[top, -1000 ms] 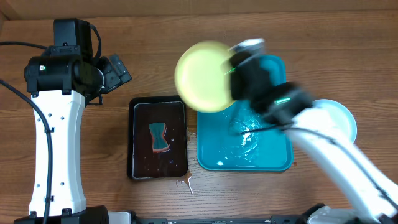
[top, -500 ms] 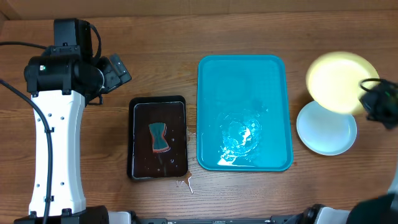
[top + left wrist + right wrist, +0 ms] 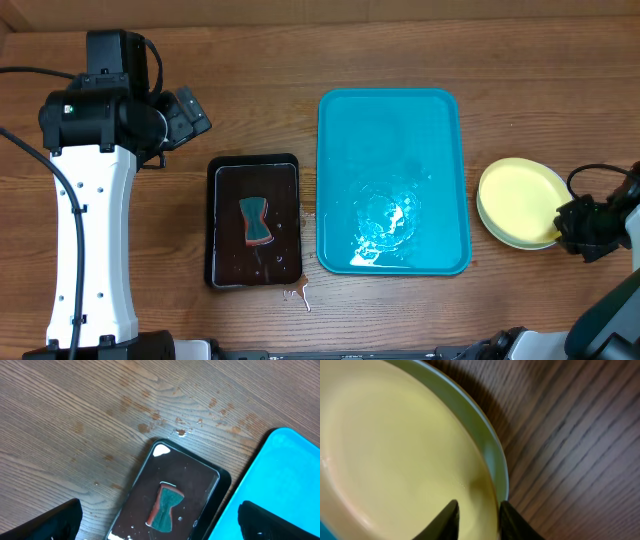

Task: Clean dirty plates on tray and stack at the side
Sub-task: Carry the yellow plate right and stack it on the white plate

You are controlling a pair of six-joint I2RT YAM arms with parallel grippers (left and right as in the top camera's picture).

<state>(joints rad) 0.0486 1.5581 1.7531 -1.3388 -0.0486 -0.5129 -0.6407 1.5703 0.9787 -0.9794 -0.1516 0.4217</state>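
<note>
A pale yellow-green plate (image 3: 518, 202) lies on the table right of the turquoise tray (image 3: 390, 96), on top of another plate. Only the lower plate's pale blue-green rim (image 3: 496, 452) shows, in the right wrist view. My right gripper (image 3: 572, 226) is letting go of the yellow plate's near right rim. In the right wrist view its fingers (image 3: 479, 519) straddle the rim of the yellow plate (image 3: 395, 455). The tray holds no plates, only water puddles. My left gripper (image 3: 190, 114) is open and empty at the back left, above the table. I cannot make out a third plate.
A black tray (image 3: 255, 164) with a teal and red sponge (image 3: 257, 221) in dark water stands left of the turquoise tray. It shows in the left wrist view (image 3: 200, 467) with the sponge (image 3: 164, 506) and the turquoise tray's corner (image 3: 285, 475). Water drops lie on the wood.
My right arm swung the yellow plate from above the tray's back left over to the right and lowered it onto the light blue plate. The left arm has not moved.
</note>
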